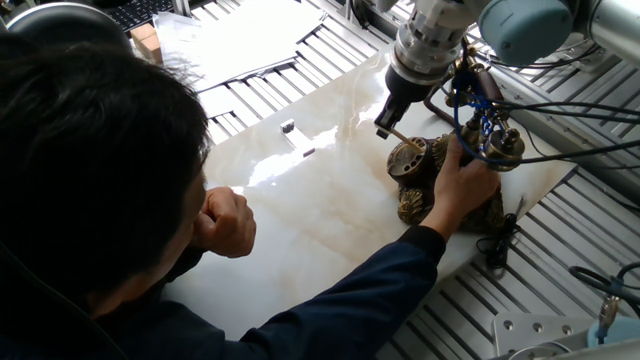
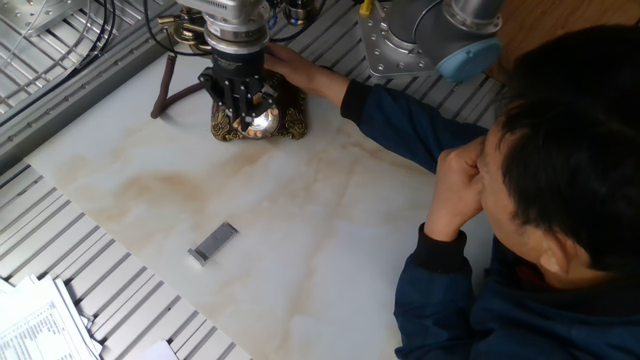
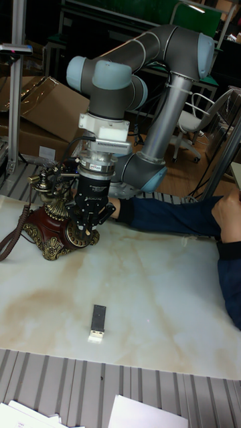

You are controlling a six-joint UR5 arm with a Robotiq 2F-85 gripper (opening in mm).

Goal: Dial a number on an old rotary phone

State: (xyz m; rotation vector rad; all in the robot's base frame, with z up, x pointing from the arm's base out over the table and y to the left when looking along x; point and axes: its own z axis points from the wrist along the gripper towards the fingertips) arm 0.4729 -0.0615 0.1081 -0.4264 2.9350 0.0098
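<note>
The old rotary phone (image 1: 412,203) stands at the far end of the marble table, dark bronze with an embossed base (image 3: 44,243) and its handset (image 3: 52,178) on the cradle. My gripper (image 1: 384,127) hangs just over the round dial (image 1: 407,157). It is shut on a thin pale stick (image 1: 398,136) whose tip reaches down into the dial. In the other fixed view the gripper (image 2: 238,97) covers part of the dial (image 2: 263,121). A person's hand (image 1: 461,187) grips the phone body from the side.
A person in a dark blue jacket (image 2: 520,190) leans over the near side of the table, one arm stretched across to the phone. A small grey bar (image 2: 213,242) lies on the marble (image 3: 154,281). Cables (image 1: 560,110) and slotted rails surround the slab.
</note>
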